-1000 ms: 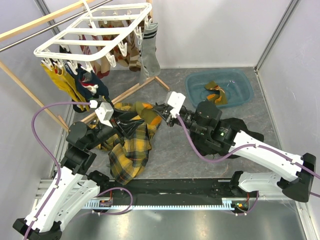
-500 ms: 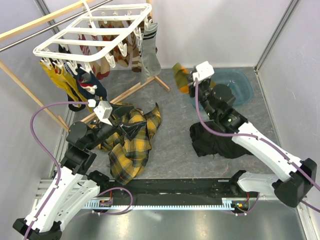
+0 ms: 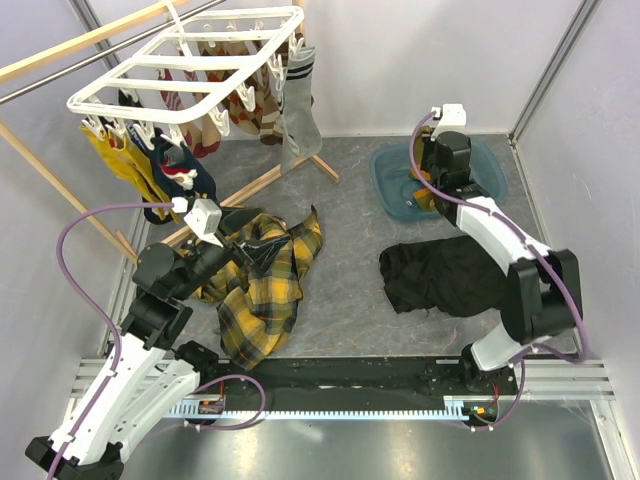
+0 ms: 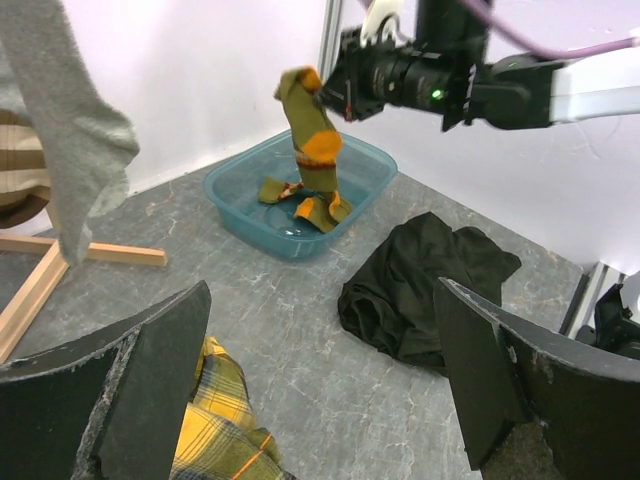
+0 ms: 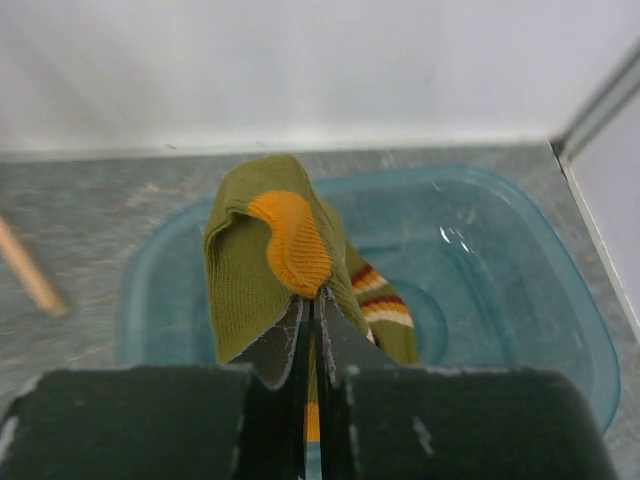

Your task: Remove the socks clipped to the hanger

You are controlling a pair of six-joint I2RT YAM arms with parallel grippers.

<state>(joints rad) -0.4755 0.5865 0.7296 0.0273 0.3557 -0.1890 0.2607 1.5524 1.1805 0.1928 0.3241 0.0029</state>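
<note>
The right fingers (image 5: pixel 282 350) are pinched shut on an olive-orange sock (image 5: pixel 265 265), held over the blue tub (image 5: pixel 520 330); its lower end is hidden behind them. The right arm is stretched far forward. The left fingers (image 4: pixel 160 380) are spread above the plaid cloth (image 3: pixel 260 290). Other socks (image 3: pixel 125 160) hang clipped to the hanger (image 3: pixel 185 72).

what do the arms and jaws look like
Both the left arm and right arm have white shell links with black joints. A purple cable loops along each to a white camera block at the wrist. The jaws are flat dark plates with scuffed pale edges. A green light glows on the right arm.
</note>
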